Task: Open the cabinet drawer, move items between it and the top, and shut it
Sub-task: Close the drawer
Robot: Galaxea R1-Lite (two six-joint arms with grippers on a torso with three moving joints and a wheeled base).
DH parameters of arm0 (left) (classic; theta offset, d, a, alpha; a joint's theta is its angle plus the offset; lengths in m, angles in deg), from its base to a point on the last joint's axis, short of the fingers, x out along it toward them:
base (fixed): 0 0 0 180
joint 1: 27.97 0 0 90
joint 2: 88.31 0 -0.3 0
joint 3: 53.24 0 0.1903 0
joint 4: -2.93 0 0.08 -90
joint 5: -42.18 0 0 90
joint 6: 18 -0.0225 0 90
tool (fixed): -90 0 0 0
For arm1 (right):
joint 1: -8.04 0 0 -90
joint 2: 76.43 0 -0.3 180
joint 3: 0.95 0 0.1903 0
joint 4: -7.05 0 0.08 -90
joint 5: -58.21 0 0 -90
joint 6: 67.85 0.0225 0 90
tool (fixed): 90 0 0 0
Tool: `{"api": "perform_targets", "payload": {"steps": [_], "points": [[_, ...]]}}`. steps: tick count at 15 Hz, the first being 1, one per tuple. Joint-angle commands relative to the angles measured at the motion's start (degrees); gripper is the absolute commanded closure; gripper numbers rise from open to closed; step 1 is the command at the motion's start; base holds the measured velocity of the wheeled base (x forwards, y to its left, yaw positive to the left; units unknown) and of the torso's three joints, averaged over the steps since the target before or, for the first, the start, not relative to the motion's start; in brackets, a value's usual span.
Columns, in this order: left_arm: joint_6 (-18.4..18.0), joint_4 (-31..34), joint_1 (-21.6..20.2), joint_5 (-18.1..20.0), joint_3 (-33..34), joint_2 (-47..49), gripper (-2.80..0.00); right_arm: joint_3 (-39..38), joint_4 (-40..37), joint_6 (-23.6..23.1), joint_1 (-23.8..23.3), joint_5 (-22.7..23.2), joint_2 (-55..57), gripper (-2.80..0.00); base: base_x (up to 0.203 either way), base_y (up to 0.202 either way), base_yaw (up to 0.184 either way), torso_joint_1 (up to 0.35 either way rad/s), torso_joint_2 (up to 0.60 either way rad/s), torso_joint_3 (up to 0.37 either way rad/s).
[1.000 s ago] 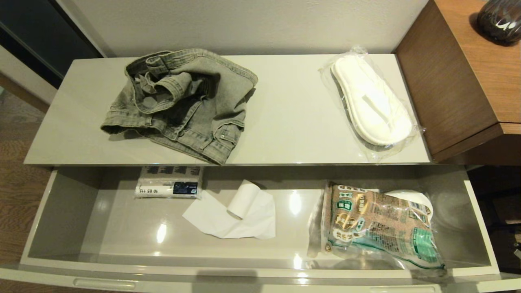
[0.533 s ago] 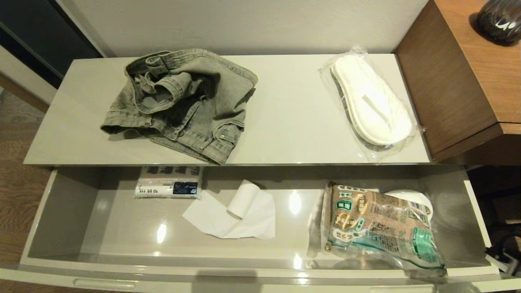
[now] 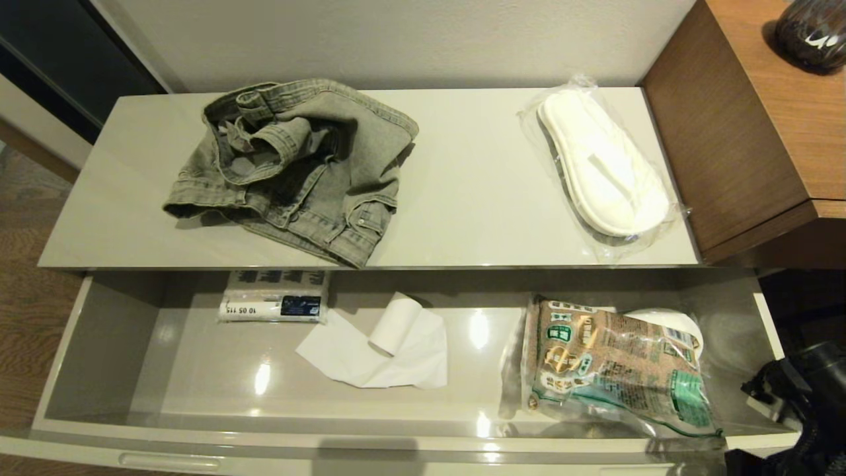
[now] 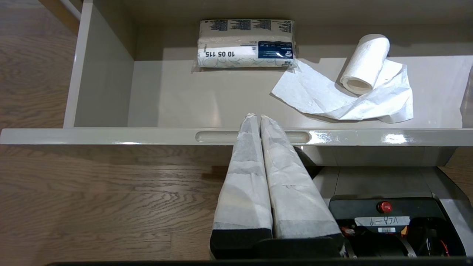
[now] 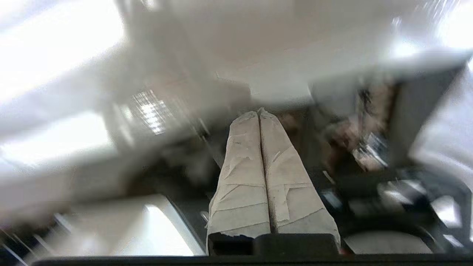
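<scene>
The cabinet drawer (image 3: 92, 330) stands pulled out below the glossy cream top (image 3: 462, 192). On the top lie the grey-green denim garment (image 3: 297, 165) at the left and the plastic-wrapped white slippers (image 3: 605, 165) at the right. My right arm (image 3: 803, 390) shows as a dark mass at the drawer's right end; its gripper (image 5: 258, 111) is shut and holds nothing. My left gripper (image 4: 255, 116) is also shut and empty, low in front of the drawer front's finger recess (image 4: 214, 137).
Inside the drawer lie a blue-and-white paper pack (image 3: 274, 297), a partly unrolled white paper roll (image 3: 390, 344) and a brown-and-green food packet (image 3: 615, 367) over a white round thing (image 3: 667, 320). A brown wooden desk (image 3: 760, 119) adjoins at the right, with a dark object (image 3: 813, 33) on it.
My right arm has come down into the head view at the lower right, beside the drawer's right end. Everything on the top and in the drawer stays put.
</scene>
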Motion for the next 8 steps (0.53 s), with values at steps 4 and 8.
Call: {"api": "perform_targets", "payload": {"steps": [4,8], "points": [[-0.02,0.0,0.0,-0.03,0.0,0.07,0.0,4.27,18.03,11.51,1.95,-9.62,-3.17,0.0,0.0,0.0,0.0,0.0,0.0,0.0],[-0.02,0.0,0.0,-0.03,0.0,0.07,0.0,10.72,23.21,13.77,2.16,-16.03,-9.07,0.0,0.0,0.0,0.0,0.0,0.0,0.0]]}}
